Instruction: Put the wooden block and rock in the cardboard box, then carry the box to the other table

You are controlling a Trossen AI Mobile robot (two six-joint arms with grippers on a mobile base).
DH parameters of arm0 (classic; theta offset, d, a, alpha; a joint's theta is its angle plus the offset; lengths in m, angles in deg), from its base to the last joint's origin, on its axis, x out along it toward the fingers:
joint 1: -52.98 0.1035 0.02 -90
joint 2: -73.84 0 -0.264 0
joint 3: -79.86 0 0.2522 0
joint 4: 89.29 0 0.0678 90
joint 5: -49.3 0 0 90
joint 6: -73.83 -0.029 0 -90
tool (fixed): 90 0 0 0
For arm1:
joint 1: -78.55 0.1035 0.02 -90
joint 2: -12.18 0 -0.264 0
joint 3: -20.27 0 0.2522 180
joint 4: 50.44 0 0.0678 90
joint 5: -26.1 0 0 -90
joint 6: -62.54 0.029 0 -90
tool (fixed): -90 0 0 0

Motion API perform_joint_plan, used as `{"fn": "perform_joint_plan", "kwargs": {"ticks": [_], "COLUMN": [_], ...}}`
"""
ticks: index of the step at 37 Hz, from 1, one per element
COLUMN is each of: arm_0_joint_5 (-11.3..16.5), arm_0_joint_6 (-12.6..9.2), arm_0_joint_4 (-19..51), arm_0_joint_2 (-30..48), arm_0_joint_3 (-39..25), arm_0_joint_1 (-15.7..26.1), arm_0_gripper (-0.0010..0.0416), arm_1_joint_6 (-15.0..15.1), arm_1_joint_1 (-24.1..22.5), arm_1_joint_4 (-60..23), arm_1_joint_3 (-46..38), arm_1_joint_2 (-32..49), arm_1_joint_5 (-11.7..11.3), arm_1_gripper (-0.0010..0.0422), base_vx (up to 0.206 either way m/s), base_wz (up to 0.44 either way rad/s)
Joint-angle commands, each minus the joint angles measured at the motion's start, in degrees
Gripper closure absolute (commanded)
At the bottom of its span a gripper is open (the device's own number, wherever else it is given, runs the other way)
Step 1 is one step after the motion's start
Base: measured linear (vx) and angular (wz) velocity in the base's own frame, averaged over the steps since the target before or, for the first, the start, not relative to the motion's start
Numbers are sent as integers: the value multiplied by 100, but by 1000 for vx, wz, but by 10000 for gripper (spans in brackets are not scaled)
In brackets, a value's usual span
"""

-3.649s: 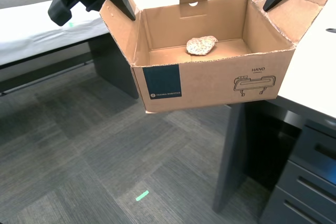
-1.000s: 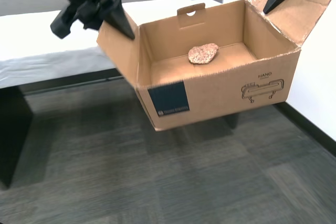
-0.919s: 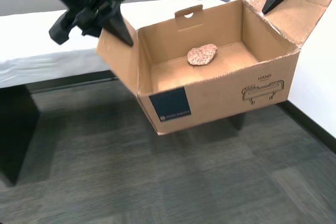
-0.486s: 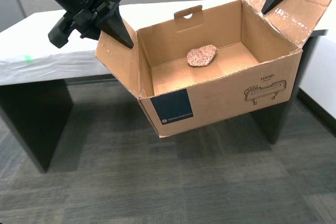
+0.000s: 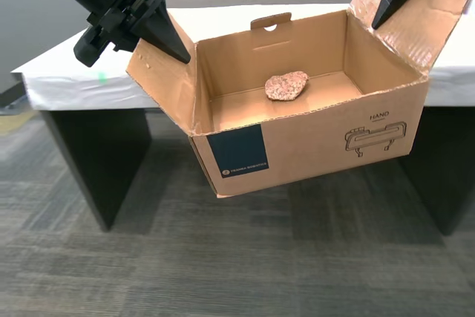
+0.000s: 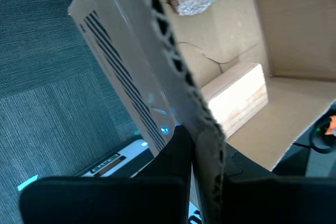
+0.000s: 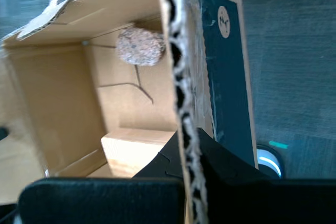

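Box carry — cardboard box (image 5: 312,135) held airborne, rock (image 5: 286,85) + wooden block (image 7: 137,150) inside.
My first gripper (image 7: 188,145) & second gripper (image 6: 202,140) each pinch a side flap edge — keeps box level approaching other table (image 5: 67,79).

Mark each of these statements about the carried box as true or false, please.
1. The rock lies inside the cardboard box. True.
2. The wooden block is outside the box. False: both wrist views show it inside, by a wall.
3. The box rests on the white-draped table. False: it hangs in the air in front of the table, touching nothing but the grippers.
4. My first gripper and my second gripper are each shut on a side flap. True.
5. The rock touches the block. False: they lie apart.
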Motion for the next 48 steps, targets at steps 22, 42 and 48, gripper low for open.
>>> {"fn": "perform_joint_plan", "kwargs": {"ticks": [22, 42, 48], "arm_0_joint_5": [-540, -549, -669], "arm_0_joint_6": [-476, -509, -531], "arm_0_joint_4": [105, 116, 118], "arm_0_joint_2": [-4, -4, -4], "arm_0_joint_3": [-7, -7, -7], "arm_0_joint_1": [348, 358, 358], "arm_0_gripper": [406, 406, 406], "arm_1_joint_6": [-435, -348, -319], "arm_1_joint_1": [-7, 2, 0], "arm_1_joint_4": [214, 275, 372], "arm_1_joint_3": [-9, -9, -9], "arm_1_joint_2": [-496, -483, -483], "arm_1_joint_5": [219, -63, -61], "arm_1_gripper": [413, 413, 413], "base_vx": [169, 195, 187], "base_wz": [145, -45, -171]}}
